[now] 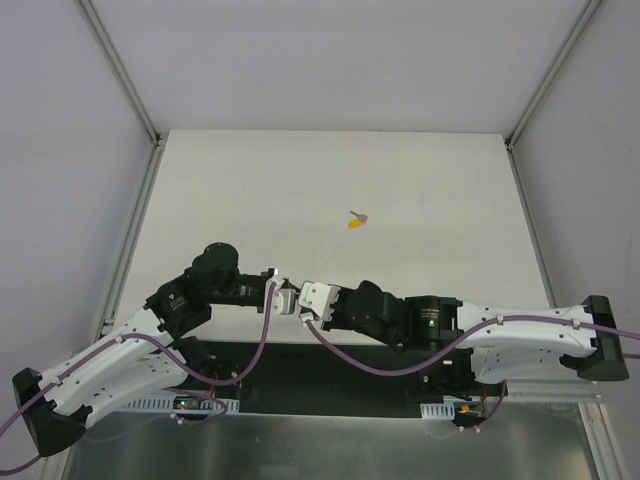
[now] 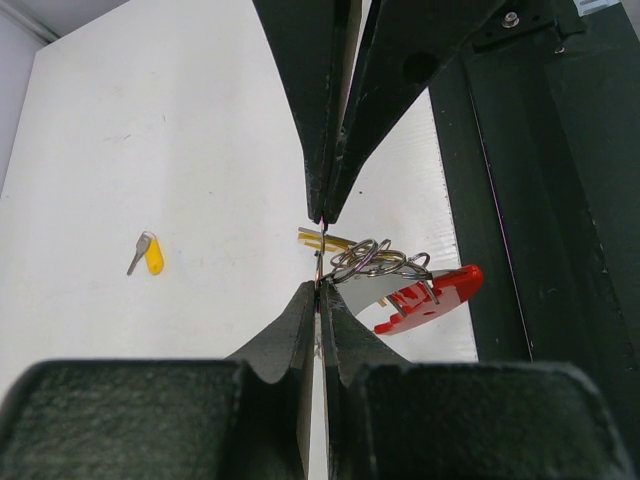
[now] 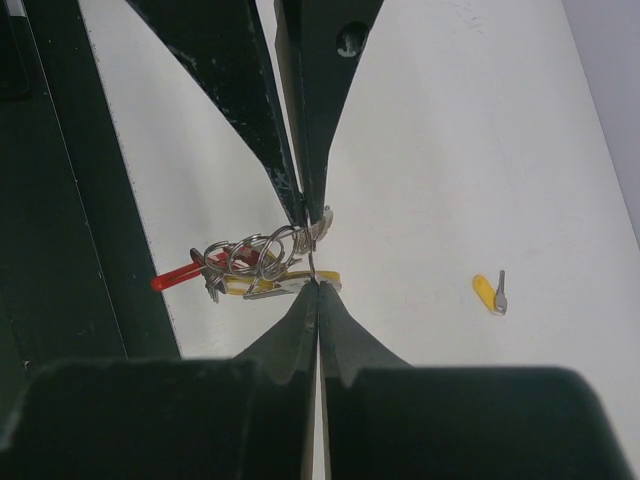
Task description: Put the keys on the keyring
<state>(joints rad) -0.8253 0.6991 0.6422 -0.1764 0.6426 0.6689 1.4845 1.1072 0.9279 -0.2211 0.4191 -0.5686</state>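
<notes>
- Two arms meet tip to tip over the near part of the white bench, a little left of its middle.
- The left end effector has its two fingers pressed fully together. It pinches a thin wire loop of the keyring at their very tips.
- The right end effector is likewise closed tight, its tips nipping the same thin loop from the opposite side. The two sets of tips face each other and stand just apart, with only the wire between them.
- There is one keyring. It shows one red curved piece, pointing away to the side, and a cluster of interlinked silver rings, perhaps three or four; they overlap too much to count with certainty.
- Yellow slivers of keys lie in the bunch just beside the pinch point. At least one is there, but their number cannot be told.
- The bunch hangs clear of the bench.
- One loose key with a yellow head and silver blade lies flat on the bench. It is well apart from both end effectors, farther from the arm bases and slightly to the right.
</notes>
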